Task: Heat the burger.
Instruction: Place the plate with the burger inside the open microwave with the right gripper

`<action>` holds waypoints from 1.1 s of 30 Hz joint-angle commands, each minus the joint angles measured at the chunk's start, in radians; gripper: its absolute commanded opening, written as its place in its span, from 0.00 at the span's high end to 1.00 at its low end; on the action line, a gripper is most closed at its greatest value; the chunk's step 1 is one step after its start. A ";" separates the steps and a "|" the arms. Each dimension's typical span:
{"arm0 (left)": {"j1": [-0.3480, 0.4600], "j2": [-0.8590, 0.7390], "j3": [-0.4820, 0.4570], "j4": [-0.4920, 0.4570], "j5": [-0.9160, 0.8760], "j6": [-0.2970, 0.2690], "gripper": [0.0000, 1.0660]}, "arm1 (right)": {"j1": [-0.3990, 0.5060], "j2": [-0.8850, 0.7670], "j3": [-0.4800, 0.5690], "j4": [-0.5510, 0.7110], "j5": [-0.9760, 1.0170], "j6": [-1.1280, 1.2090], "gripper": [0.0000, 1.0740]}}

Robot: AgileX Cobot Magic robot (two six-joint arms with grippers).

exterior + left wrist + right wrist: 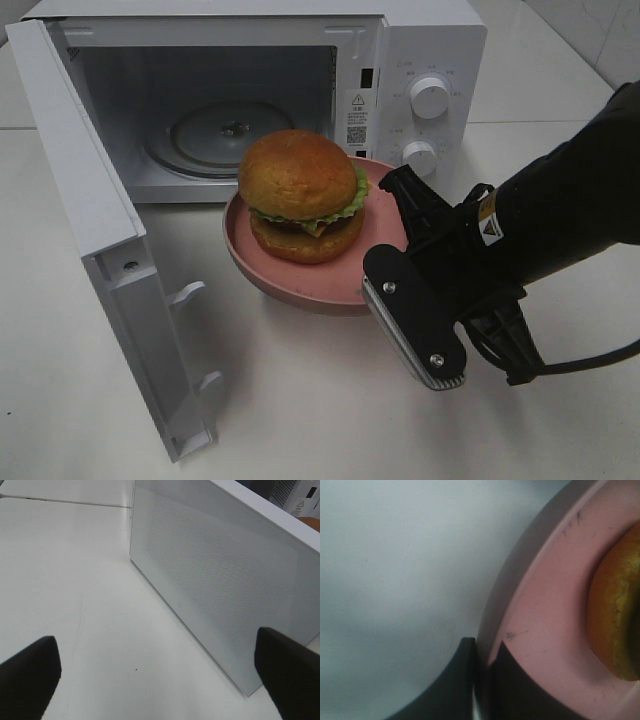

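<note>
The burger (303, 195), with a golden-brown bun and a green lettuce frill, sits on a pink plate (300, 288) just in front of the open microwave (425, 55). My right gripper (378, 262) is shut on the plate's right rim. Close up in the right wrist view, its dark fingers (455, 680) pinch the pink plate (550, 605), with the burger (615, 615) at the edge. My left gripper (160, 675) is open and empty over the table, facing the outside of the microwave door (220, 575). It is out of the exterior high view.
The microwave door (90, 200) stands swung open at the left, reaching toward the table's front. A glass turntable (225, 135) lies inside the cavity. Two white knobs (430, 97) are on the panel at the right. White table (300, 420) spreads in front.
</note>
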 commanded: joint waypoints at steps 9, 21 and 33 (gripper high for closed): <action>0.004 -0.017 0.003 -0.001 -0.007 0.000 0.08 | -0.041 -0.015 -0.003 0.176 -0.091 -0.234 0.99; 0.004 -0.017 0.003 -0.001 -0.007 0.000 0.08 | -0.041 0.044 -0.084 0.176 -0.080 -0.194 0.99; 0.004 -0.017 0.003 -0.001 -0.007 0.000 0.08 | -0.024 0.140 -0.211 0.178 -0.055 -0.182 0.97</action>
